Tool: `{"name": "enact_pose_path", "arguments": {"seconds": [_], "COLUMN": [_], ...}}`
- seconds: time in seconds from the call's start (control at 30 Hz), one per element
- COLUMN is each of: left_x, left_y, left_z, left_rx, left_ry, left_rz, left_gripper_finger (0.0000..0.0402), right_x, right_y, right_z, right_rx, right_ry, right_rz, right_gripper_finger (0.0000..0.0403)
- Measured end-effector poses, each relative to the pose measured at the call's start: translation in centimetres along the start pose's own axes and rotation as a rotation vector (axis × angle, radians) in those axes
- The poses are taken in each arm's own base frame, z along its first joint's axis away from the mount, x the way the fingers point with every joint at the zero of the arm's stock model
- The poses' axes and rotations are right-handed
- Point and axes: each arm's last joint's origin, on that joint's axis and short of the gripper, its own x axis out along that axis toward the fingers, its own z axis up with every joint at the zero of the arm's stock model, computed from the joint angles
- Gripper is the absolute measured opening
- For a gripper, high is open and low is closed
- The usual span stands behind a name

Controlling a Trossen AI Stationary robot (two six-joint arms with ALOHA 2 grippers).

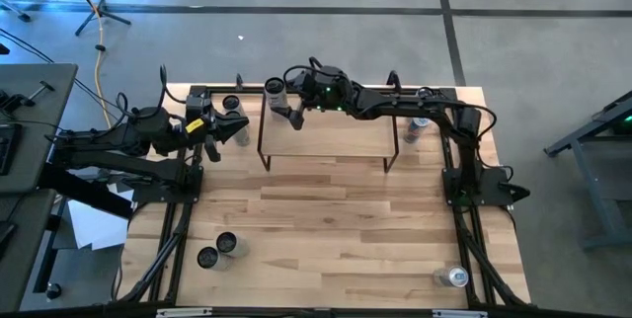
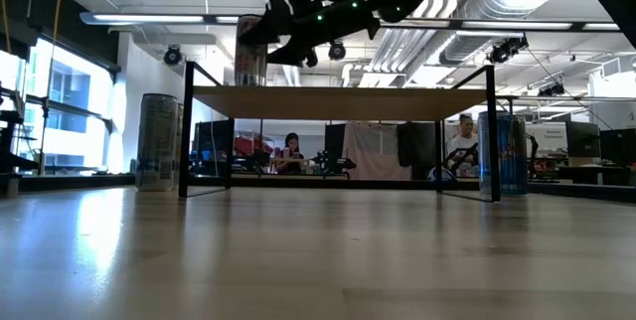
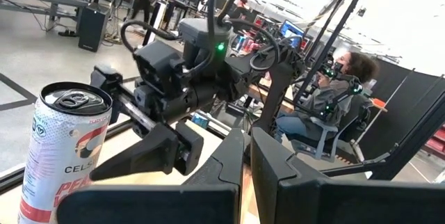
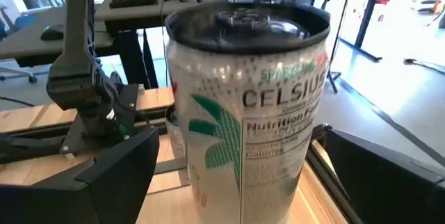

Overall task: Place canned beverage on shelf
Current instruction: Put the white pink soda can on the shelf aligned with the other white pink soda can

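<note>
A tall white canned beverage (image 4: 243, 113) stands upright on its base at the far left corner of the shelf (image 1: 326, 138), a low rack with a light wood top and thin black legs. My right gripper (image 1: 283, 98) reaches over the shelf from the table's right and is open. Its two fingers (image 4: 118, 175) stand on either side of the can, and a gap shows beside the can in the right wrist view. My left gripper (image 1: 235, 129) waits shut and level just left of the shelf, holding nothing.
Two cans stand at the far left beside the shelf and another (image 1: 419, 126) at its right end. Two cans (image 1: 217, 251) stand near the left front and one (image 1: 456, 277) at the right front. Bare wood lies between them.
</note>
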Motion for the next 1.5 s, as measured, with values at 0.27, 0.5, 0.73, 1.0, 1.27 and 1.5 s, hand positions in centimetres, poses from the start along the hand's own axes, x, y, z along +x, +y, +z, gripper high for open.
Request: {"name": "enact_pose_path", "arguments": {"seconds": [0.27, 0.5, 0.73, 1.0, 1.27, 1.5], "left_x": [0.0, 0.0, 0.0, 0.0, 0.0, -0.2], "left_y": [0.0, 0.0, 0.0, 0.0, -0.2, -0.5], "left_z": [-0.1, -0.1, 0.0, 0.0, -0.1, -0.2], "left_rx": [0.002, 0.001, 0.000, 0.000, 0.002, 0.011], "left_ry": [0.006, 0.008, 0.003, 0.004, 0.030, 0.084], "left_rz": [0.000, -0.004, -0.007, -0.010, -0.065, -0.188], "left_gripper_finger": [0.0003, 0.0003, 0.0003, 0.0003, 0.0003, 0.0003], "right_x": [-1.3, -2.6, -4.3, -6.4, -9.0, -11.3], "right_y": [-0.2, 0.0, 0.2, 0.5, 0.8, 1.5], "right_z": [0.9, 1.9, 3.0, 4.2, 5.5, 7.3], "right_rx": [-0.020, -0.017, -0.018, -0.013, 0.028, 0.102], "right_ry": [0.055, 0.080, 0.124, 0.169, 0.214, 0.183], "right_rz": [-0.013, -0.011, -0.010, -0.012, -0.014, -0.013], "right_gripper_finger": [0.0398, 0.0398, 0.0398, 0.0398, 0.0398, 0.0398]}}
